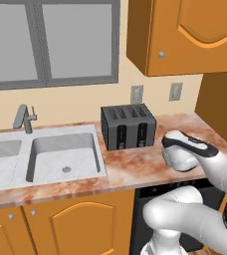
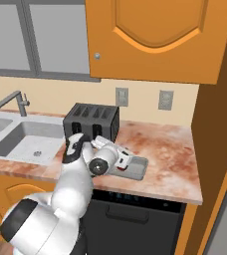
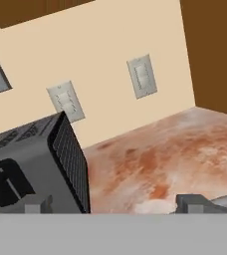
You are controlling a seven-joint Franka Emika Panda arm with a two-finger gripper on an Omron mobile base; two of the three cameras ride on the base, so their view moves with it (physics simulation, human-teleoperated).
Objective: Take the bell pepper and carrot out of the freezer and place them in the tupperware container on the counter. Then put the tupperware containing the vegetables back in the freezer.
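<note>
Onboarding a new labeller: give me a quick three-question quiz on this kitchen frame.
1. True or false: the toaster stands to the right of the sink in the left base view.
2. Multiple choice: the tupperware container sits on A) the sink, B) the counter, C) the toaster.
3. Fill in: the number of wall outlet plates above the counter is ___.

Key: 1 true; 2 B; 3 two.
</note>
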